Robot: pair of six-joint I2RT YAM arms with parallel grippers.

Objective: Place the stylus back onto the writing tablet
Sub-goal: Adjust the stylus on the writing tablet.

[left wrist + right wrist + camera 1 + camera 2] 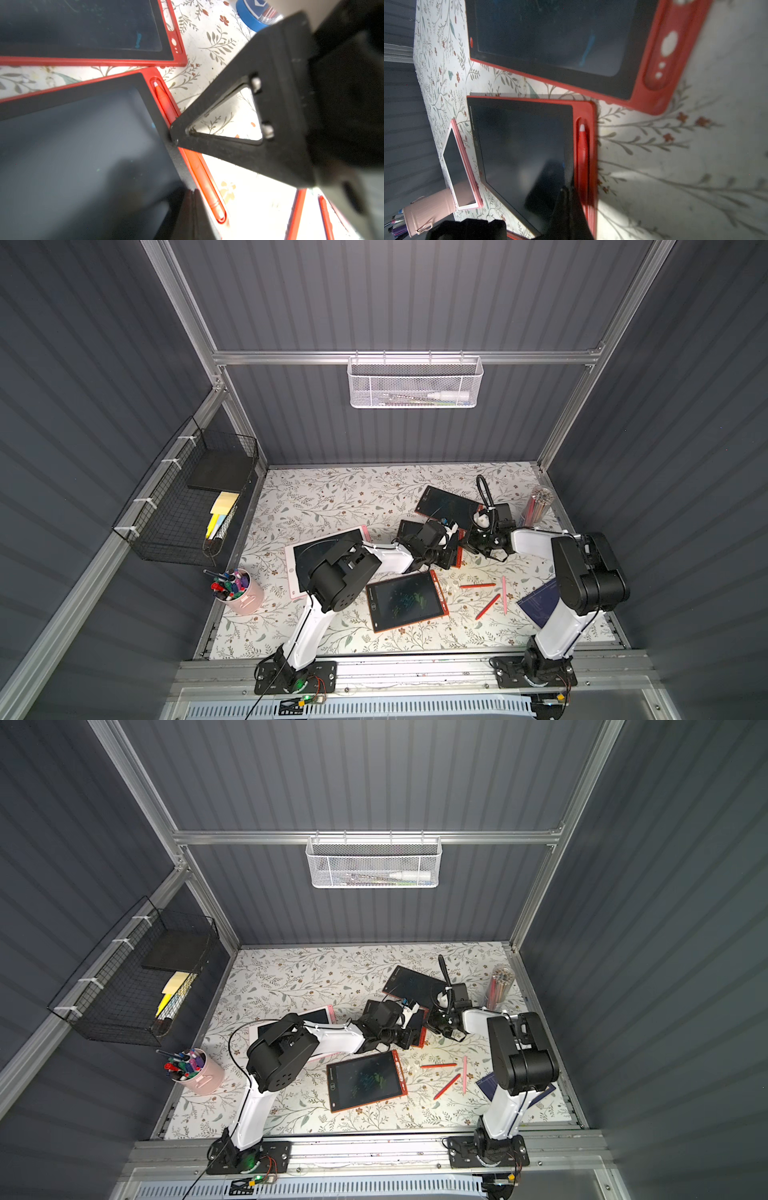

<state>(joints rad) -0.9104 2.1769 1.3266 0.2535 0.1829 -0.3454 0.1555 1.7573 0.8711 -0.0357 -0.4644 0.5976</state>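
Floral paper covers the table (pixel 332 497). Nearer the front than the red writing tablet (pixel 83 155) lie three loose pens (pixel 478 585) and an orange-framed tablet (pixel 405 600). On the red writing tablet itself the stylus (pixel 204 187) sits in the side slot along its edge. The left claw (pixel 173 133), fingers pressed together and holding nothing, hangs over the dark bezel beside the lower part of the stylus; whether it touches I can't tell. The right claw (pixel 565 192), also closed and empty, has its tip on the dark bezel just beside the stylus. Beyond the red writing tablet lies a second red tablet (pixel 550 37).
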